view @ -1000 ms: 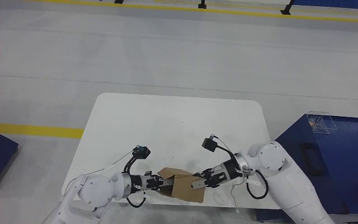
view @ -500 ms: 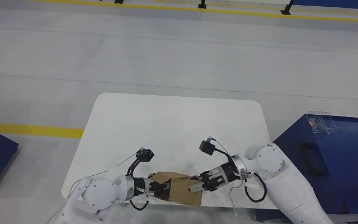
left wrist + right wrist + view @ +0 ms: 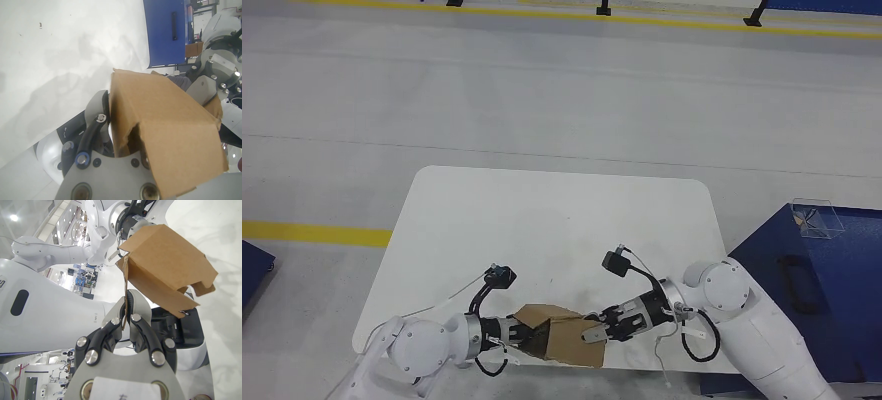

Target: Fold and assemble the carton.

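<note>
A brown carton sits between the two arms at the near edge of the white tabletop, close to the robot. It is partly opened up into a box shape, not flat, and its ends hang open. The left pincer is closing on one end of the carton. In the left wrist view one of its fingers presses its black pad on the outside of a carton wall. The other finger is hidden behind the cardboard, but the pincer is still slightly open and closing. The edge of the cardboard by this pincer looks a bit ragged. The right pincer has hold of the other end. Its two fingers are pinched almost together on a thin flap, which stands on edge between the black pads. Past that thin flap the carton's open end faces the right wrist camera, and a small flap sticks out at its far corner. The carton is tilted, and I cannot tell if any part of it touches the tabletop. The two pincers are near each other with just the carton between them. Off the tabletop on the robot's right stands a blue cabinet with a clear box on top. A yellow line runs over the grey floor on the left side.
</note>
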